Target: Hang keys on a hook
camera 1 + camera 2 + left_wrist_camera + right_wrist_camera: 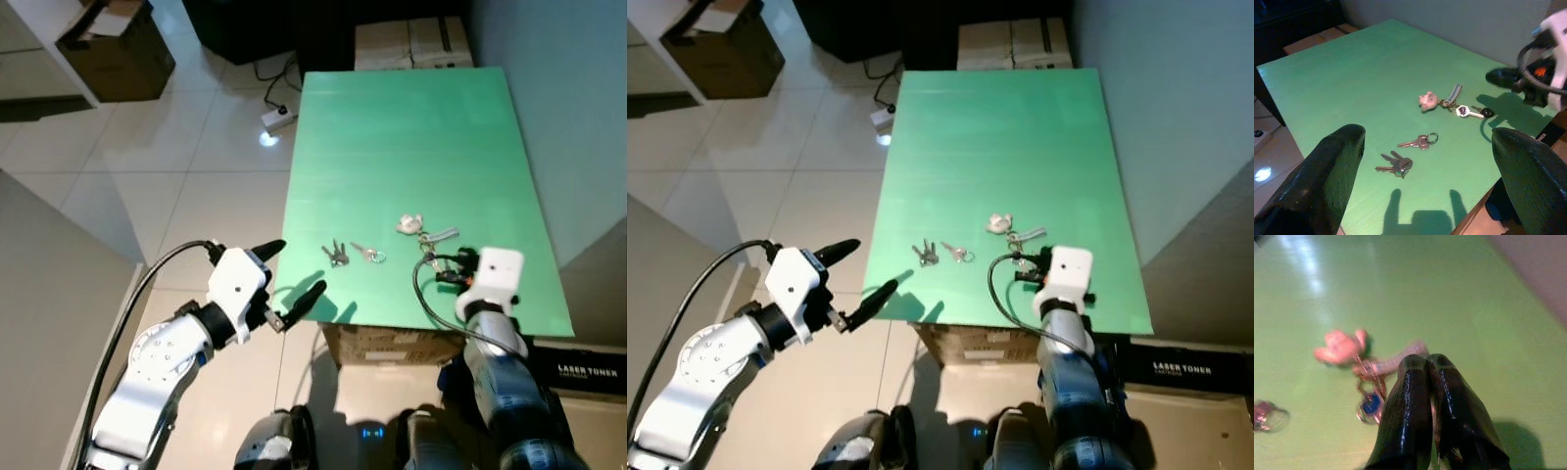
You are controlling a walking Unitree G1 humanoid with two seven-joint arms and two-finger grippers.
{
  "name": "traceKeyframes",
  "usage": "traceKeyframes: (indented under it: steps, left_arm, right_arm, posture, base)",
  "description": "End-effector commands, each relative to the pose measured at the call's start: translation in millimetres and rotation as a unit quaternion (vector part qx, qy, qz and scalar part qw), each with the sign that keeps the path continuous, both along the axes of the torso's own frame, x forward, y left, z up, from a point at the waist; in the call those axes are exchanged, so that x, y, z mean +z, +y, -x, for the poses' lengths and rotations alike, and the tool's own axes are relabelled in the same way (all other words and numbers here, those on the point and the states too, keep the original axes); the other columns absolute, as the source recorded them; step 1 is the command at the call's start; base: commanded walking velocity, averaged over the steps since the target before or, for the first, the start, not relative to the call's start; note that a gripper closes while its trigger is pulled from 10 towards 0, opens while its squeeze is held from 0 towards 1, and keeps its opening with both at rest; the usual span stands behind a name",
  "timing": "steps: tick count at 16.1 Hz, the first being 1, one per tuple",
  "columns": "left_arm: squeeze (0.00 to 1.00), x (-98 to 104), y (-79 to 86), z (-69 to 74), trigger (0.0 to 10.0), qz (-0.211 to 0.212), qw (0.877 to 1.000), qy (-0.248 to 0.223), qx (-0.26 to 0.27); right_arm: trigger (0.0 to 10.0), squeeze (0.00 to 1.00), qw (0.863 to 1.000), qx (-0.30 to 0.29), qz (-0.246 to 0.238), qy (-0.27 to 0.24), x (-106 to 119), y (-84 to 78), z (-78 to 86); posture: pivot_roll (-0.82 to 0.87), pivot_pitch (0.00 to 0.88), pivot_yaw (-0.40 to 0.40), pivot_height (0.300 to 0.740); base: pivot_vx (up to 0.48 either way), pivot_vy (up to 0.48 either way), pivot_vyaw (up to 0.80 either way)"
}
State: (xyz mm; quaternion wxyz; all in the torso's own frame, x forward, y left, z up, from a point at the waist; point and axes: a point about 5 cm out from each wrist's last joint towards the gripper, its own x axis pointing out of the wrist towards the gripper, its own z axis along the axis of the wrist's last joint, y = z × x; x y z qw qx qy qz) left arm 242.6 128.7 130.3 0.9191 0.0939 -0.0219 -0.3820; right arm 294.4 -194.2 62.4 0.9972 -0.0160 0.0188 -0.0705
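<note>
The key bunch with the pink charm point(1426, 100) lies flat on the green counter point(411, 137), near its front edge and toward the robot's right. It stretches out roughly along that front edge: the rounded, soft-looking pink figure at the end nearer the middle of the counter, then a short grey strap point(1453, 93) angling away, a thin metal ring, and a silver key with a dark head point(1469, 112) pointing toward the right tool.

The right tool point(1427, 382) hovers just beside the bunch's key end, low over the counter, its two glossy black fingers pressed together with nothing between them.

Two smaller sets lie further to the robot's left: a single brass-toned key on a ring point(1420, 142) and a fanned cluster of dull metal keys point(1396, 164), close together but apart.

The left tool point(294, 282) hangs off the counter's front left corner, above the pale tiled floor point(196, 166), its fingers spread wide and empty. The counter surface looks matte and faintly ribbed.
</note>
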Motion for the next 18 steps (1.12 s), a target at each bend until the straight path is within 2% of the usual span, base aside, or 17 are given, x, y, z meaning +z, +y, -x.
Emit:
traceKeyframes:
  steps: [1,2,3,6,8,11,12,14,15,16,18]
  left_arm:
    - [0.00,-3,2.4,-1.7,10.0,-0.007,1.000,-0.001,0.005]
    - [0.00,-3,2.3,-4.5,10.0,-0.001,1.000,-0.004,0.010]
    - [0.00,-4,2.3,-7.7,10.0,0.004,1.000,-0.006,0.016]
    - [0.00,-4,2.0,-15.0,10.0,0.021,0.999,-0.015,0.035]
    - [0.00,-5,1.4,-17.7,10.0,0.029,0.998,-0.017,0.044]
    - [0.00,-5,-3.1,-21.3,10.0,0.039,0.998,-0.025,0.051]
    - [0.00,-5,-5.1,-23.4,10.0,0.039,0.997,-0.028,0.053]
    - [0.00,-6,-3.5,-27.6,10.0,0.025,0.997,-0.030,0.066]
    - [0.00,-7,-2.3,-27.3,10.0,0.012,0.998,-0.031,0.061]
    - [0.00,-8,-1.0,-26.0,10.0,0.009,0.998,-0.029,0.056]
    - [0.00,-7,0.4,-23.9,10.0,0.006,0.999,-0.028,0.041]
  right_arm:
    - [2.4,0.00,1.000,0.008,0.012,-0.018,10,7.5,2.9]
    - [4.9,0.00,0.999,0.012,0.027,-0.040,23,8.3,6.9]
    - [10.0,0.00,0.996,0.012,0.055,-0.064,35,5.9,11.4]
    - [10.0,0.00,0.986,0.040,0.115,-0.113,59,4.6,20.0]
    - [10.0,0.00,0.981,0.051,0.144,-0.123,68,6.0,23.8]
    - [10.0,0.00,0.977,0.052,0.160,-0.129,83,9.1,29.6]
    - [10.0,0.00,0.981,0.049,0.151,-0.112,79,8.2,28.6]
    - [10.0,0.00,0.990,0.059,0.129,-0.027,56,8.9,23.6]
    - [10.0,0.50,0.988,0.084,0.123,0.030,38,13.4,24.2]
    - [10.0,1.00,0.986,0.096,0.121,0.054,28,15.9,25.8]
    - [10.0,1.00,0.985,0.110,0.102,0.084,14,20.3,26.9]
  posture:
    - [-0.07,0.156,0.155,0.740]
    - [-0.08,0.147,0.152,0.740]
    - [-0.10,0.139,0.149,0.740]
    - [-0.15,0.123,0.149,0.740]
    - [-0.16,0.116,0.152,0.740]
    - [-0.17,0.114,0.154,0.740]
    - [-0.16,0.119,0.153,0.740]
    - [-0.16,0.134,0.164,0.740]
    - [-0.15,0.139,0.166,0.740]
    - [-0.14,0.143,0.167,0.740]
    - [-0.12,0.153,0.169,0.740]
  base:
    - [0.000,0.000,0.00]
    - [0.000,0.000,0.00]
    - [0.000,0.000,0.00]
    - [0.000,0.000,0.00]
    - [0.000,0.000,0.00]
    - [0.000,0.000,0.00]
    - [0.000,0.000,0.00]
    - [0.000,0.000,0.00]
    - [0.000,0.000,0.00]
    - [0.000,0.000,0.00]
    - [0.000,0.000,0.00]
